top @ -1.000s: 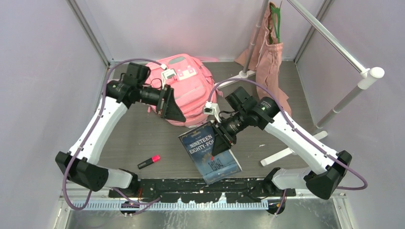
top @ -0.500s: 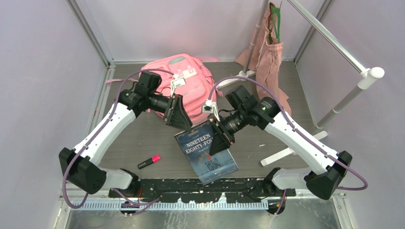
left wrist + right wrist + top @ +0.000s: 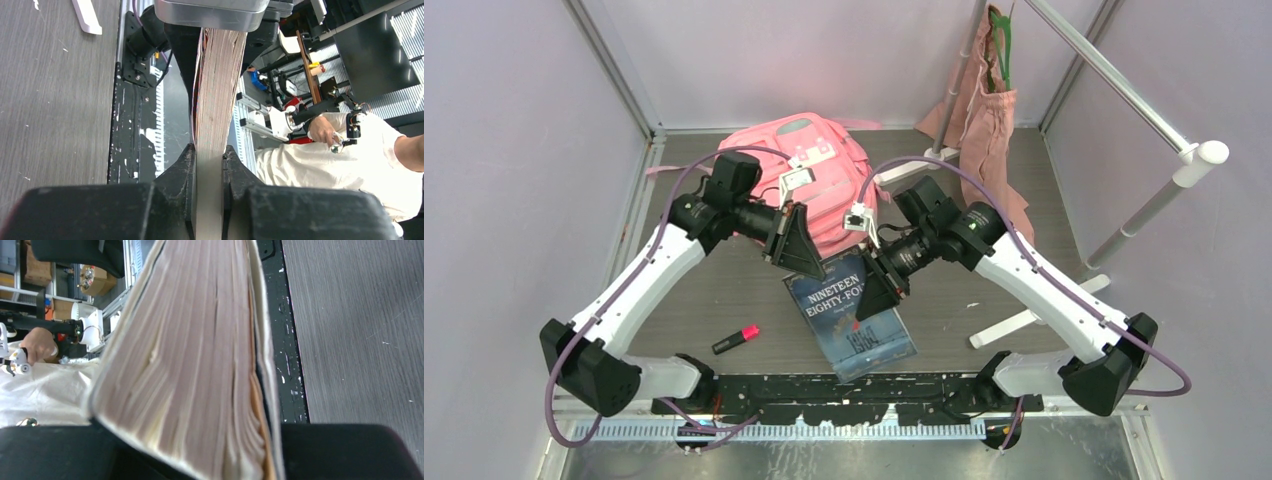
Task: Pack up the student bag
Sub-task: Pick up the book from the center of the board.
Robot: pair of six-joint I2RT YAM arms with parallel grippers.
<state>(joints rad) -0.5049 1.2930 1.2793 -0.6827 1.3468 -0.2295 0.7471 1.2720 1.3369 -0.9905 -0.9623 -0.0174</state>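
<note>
- A bright pink backpack (image 3: 834, 185) lies at the far middle of a dark wood-grain bench (image 3: 724, 290), with its grey-green top patch toward the back wall.
- Just in front of the backpack, two robot arms hold one book (image 3: 854, 320) between them. It has a dark blue cover with white lettering that reads "Nineteen Eighty-Fo", the rest being hidden.
- The left tool (image 3: 809, 262) is clamped on the book's far left corner. Its wrist camera shows both black fingers (image 3: 186, 167) pressed against the covers, with the page edges (image 3: 217, 90) running away between them.
- The right tool (image 3: 866, 302) grips the book's right edge. Its wrist camera is filled by the fanned page block (image 3: 190, 355), so the fingers are mostly hidden, but they appear closed on it.
- The book is tilted. Whether its near edge touches the bench is unclear.
- A black marker with a pink cap (image 3: 736, 339) lies on the bench near the left, well apart from the book.
- A dusty-pink cloth sack (image 3: 989, 130) hangs on a green hanger (image 3: 1002, 45) from a white rail (image 3: 1114, 75) at the far right.
</note>
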